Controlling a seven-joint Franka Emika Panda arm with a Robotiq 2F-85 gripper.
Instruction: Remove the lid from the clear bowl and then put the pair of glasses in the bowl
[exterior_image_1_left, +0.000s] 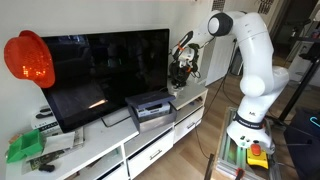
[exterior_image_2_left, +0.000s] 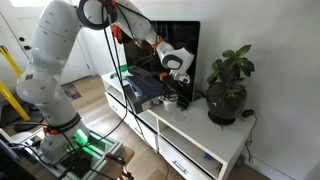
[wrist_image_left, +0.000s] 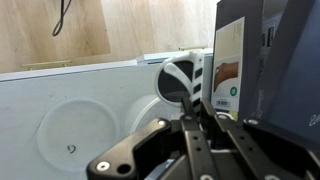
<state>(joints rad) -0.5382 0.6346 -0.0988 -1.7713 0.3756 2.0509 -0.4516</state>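
Your gripper hangs low over the far end of the white cabinet, just past the TV and beside the grey box device. In an exterior view the gripper sits between the grey box device and the potted plant, close above the cabinet. The bowl is only a faint ring in the second exterior view.

In the wrist view the gripper has its fingers drawn together at centre frame, so the jaws read as closed. Something thin is most likely pinched between them.

The clear bowl shows as a pale translucent ring flat on the white cabinet, off to the side of the fingertips and apart from them. A second pale round outline lies just beside it, partly hidden behind the fingers. You cannot tell whether that one is a lid.

A black-and-white striped round thing sits just beyond the fingertips, and it is too unclear to identify. A printed card stands upright next to it.
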